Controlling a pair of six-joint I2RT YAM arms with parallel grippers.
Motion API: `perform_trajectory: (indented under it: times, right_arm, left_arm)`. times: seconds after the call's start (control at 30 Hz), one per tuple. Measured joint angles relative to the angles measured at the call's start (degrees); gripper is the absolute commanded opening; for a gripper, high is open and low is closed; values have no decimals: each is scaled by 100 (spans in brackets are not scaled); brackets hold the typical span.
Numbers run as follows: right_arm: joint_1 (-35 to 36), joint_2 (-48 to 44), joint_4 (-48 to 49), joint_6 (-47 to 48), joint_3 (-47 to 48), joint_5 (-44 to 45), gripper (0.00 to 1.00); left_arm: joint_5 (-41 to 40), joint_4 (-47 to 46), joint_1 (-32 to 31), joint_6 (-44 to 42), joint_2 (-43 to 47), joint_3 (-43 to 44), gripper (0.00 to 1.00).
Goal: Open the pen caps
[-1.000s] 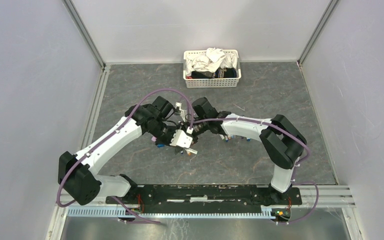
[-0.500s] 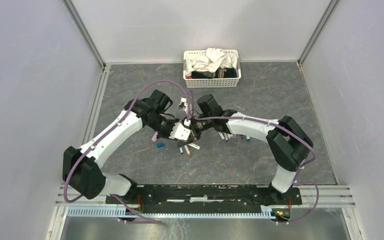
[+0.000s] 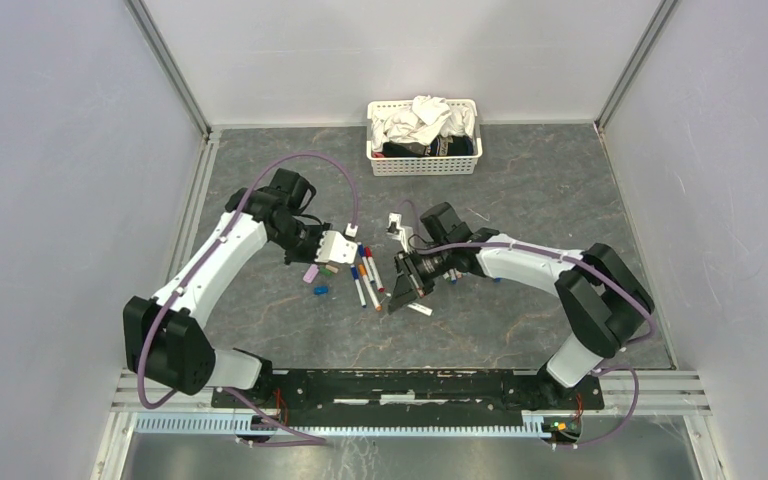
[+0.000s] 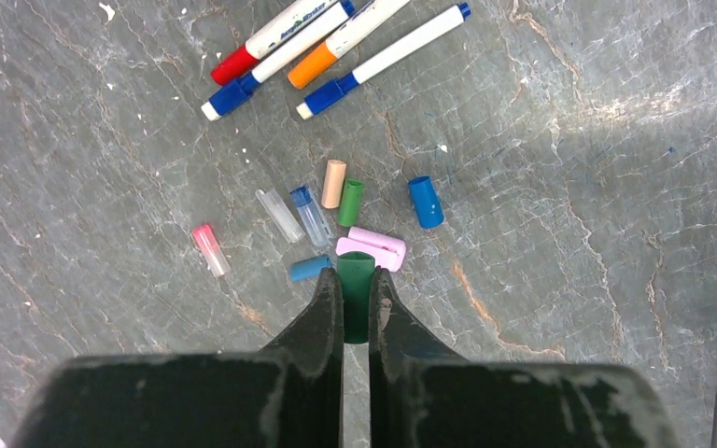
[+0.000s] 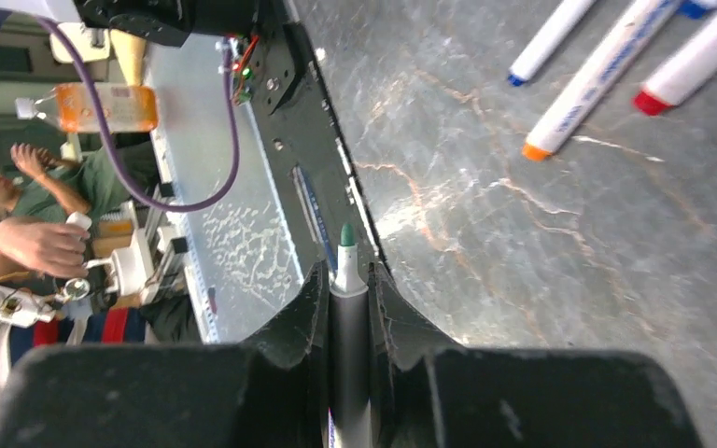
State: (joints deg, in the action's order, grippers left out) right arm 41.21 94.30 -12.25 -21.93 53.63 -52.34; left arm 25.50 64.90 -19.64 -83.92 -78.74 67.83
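My left gripper [image 4: 356, 283] is shut on a green pen cap [image 4: 356, 266] and hangs just above a cluster of loose pen caps [image 4: 350, 202] in peach, green, blue and pink on the grey table. The right gripper [image 5: 346, 277] is shut on a white pen [image 5: 347, 303] whose bare green tip [image 5: 345, 235] sticks out past the fingers. In the top view the left gripper [image 3: 332, 255] sits left of several pens [image 3: 365, 280] lying on the table, and the right gripper [image 3: 402, 297] sits right of them.
A white basket [image 3: 423, 165] of cloths stands at the back of the table. More pens [image 5: 597, 75] lie beyond the right gripper. The arms' black base rail [image 3: 410, 385] runs along the near edge.
The two grippers, close together a second ago, have pulled apart. The left one went left with the green cap, the right one to the right with the pen.
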Motion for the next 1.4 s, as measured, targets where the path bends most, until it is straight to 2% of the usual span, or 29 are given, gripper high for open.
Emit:
perform_trajectory:
  times: [0.13, 0.27, 0.5, 0.73, 0.9, 1.03, 1.17, 1.3, 1.4]
  right_arm:
    - [-262, -138, -127, 116, 7, 404, 0]
    - [-555, -149, -367, 214, 13, 1449, 0]
    - [-570, -149, -505, 280, 57, 3119, 0]
    - [-535, -7, -146, 214, 81, 4052, 0]
    - [-330, 566, 48, 203, 411, 4577, 0]
    - [-103, 861, 160, 186, 619, 5034, 0]
    - [0, 927, 247, 162, 627, 5383, 11]
    - [-7, 949, 332, 140, 610, 5648, 27]
    - [-7, 946, 476, 114, 549, 5790, 34]
  left_arm:
    - [9, -101, 90, 31, -35, -116, 2]
    - [22, -417, 258, 286, -278, -332, 2]
    - [52, -1167, 675, 1318, -870, -400, 2]
    - [-17, -1991, 691, 2179, -1425, -514, 3]
    - [-280, -2430, 691, 2594, -1792, -527, 14]
    - [-492, -2667, 693, 2780, -1904, -584, 29]
    - [-595, -2780, 691, 2846, -1904, -627, 36]
    - [-595, -2785, 691, 2850, -1902, -640, 43]
    - [-577, -2750, 691, 2857, -1897, -638, 48]
